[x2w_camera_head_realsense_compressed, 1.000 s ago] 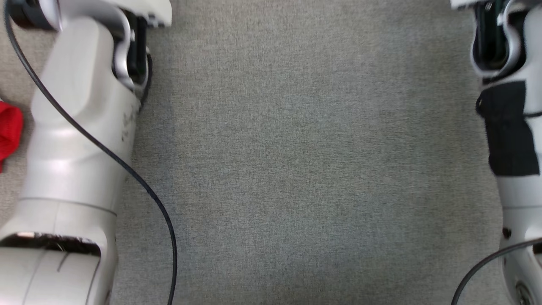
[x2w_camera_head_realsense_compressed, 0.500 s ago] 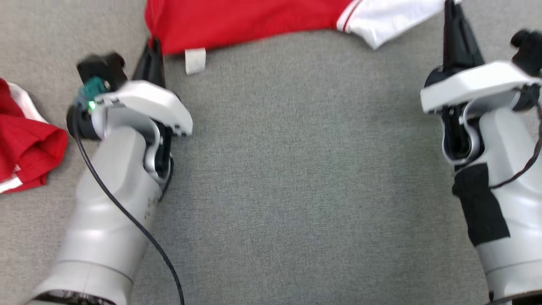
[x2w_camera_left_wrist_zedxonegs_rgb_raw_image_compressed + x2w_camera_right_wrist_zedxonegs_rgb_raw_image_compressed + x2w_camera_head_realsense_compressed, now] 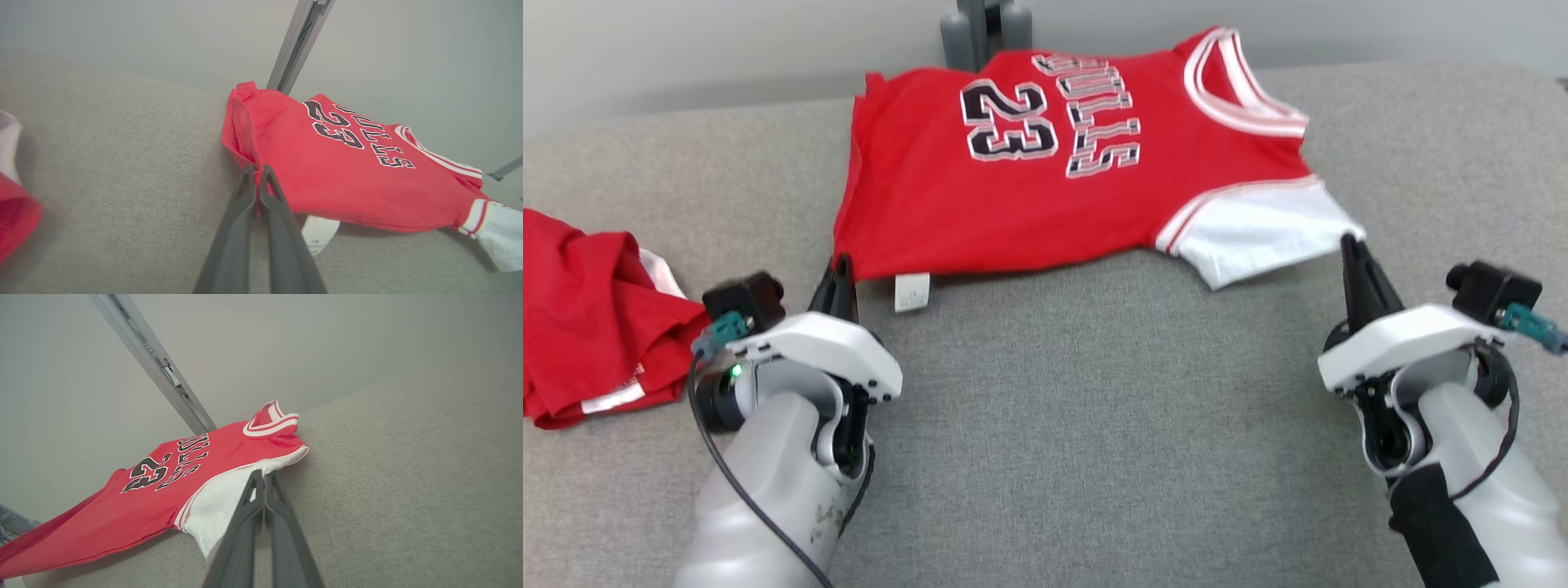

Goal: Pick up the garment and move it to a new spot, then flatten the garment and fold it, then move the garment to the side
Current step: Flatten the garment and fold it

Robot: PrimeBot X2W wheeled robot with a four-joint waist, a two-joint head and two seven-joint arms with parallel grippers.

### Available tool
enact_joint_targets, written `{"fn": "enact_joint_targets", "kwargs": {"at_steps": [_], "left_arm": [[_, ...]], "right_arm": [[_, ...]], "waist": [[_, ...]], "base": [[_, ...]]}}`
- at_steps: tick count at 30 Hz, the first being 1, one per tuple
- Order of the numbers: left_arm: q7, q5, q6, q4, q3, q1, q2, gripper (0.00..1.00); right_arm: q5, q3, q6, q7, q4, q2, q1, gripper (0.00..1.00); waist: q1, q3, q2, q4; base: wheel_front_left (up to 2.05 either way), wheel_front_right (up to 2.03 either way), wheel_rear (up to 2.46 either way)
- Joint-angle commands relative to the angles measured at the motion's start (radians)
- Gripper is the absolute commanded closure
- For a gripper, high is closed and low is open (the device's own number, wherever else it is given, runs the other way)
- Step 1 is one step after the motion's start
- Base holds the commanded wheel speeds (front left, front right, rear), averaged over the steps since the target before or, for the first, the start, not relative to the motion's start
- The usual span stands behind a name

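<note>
The garment [image 3: 1029,196] is a red jersey with "23" on it and a white sleeve, spread across the far half of the grey cloth surface [image 3: 1094,449]. My left gripper [image 3: 841,268] is shut on its near left hem corner, and the left wrist view shows the left gripper [image 3: 257,169] pinching that red edge [image 3: 327,171], lifted a little, with a white label [image 3: 320,232] hanging below. My right gripper [image 3: 1347,243] is shut on the white sleeve [image 3: 1258,233]; in the right wrist view the right gripper [image 3: 264,474] meets the sleeve [image 3: 220,506].
A second red garment [image 3: 580,327] lies crumpled at the left edge, close to my left wrist. A grey metal post [image 3: 984,28] stands behind the surface's far edge, with a pale wall behind it. Bare grey cloth stretches between my two arms.
The head camera has tilted up, so the view has slid from my forearms to the whole jersey. Both grippers stay shut at the jersey's near edge.
</note>
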Motion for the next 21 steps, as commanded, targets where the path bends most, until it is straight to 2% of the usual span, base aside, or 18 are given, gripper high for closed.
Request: {"fn": "enact_joint_targets", "kwargs": {"at_steps": [1, 7, 12, 15, 21], "left_arm": [[-0.001, -0.008, -0.002, 0.0, 0.003, 0.012, 0.007, 1.0], [-0.001, -0.079, -0.013, -0.002, -0.014, 0.095, 0.006, 1.0], [-0.001, -0.122, -0.006, 0.001, -0.029, 0.155, 0.007, 1.0], [-0.001, -0.071, 0.02, -0.027, -0.035, 0.185, 0.005, 1.0], [-0.001, -0.006, 0.029, -0.078, -0.053, 0.262, 0.006, 1.0]], "right_arm": [[0.01, 0.003, 0.0, -0.001, 0.003, -0.011, 0.014, 1.0], [0.108, 0.067, 0.0, -0.001, 0.043, -0.032, 0.078, 1.0], [0.184, 0.123, 0.0, -0.001, 0.08, -0.046, 0.116, 1.0], [0.227, 0.159, 0.0, -0.001, 0.096, -0.058, 0.14, 1.0], [0.316, 0.212, 0.0, -0.001, 0.115, -0.075, 0.192, 1.0]], "waist": [[0.0, -0.034, 0.0, 0.003], [0.0, -0.096, 0.0, 0.013], [0.0, -0.135, 0.0, 0.024], [0.0, -0.158, 0.0, 0.033], [0.0, -0.198, 0.0, 0.043]], "base": [[0.0, 0.0, 0.0], [0.0, 0.0, 0.0], [0.0, 0.0, 0.0], [0.0, 0.0, 0.0], [0.0, 0.0, 0.0]]}}
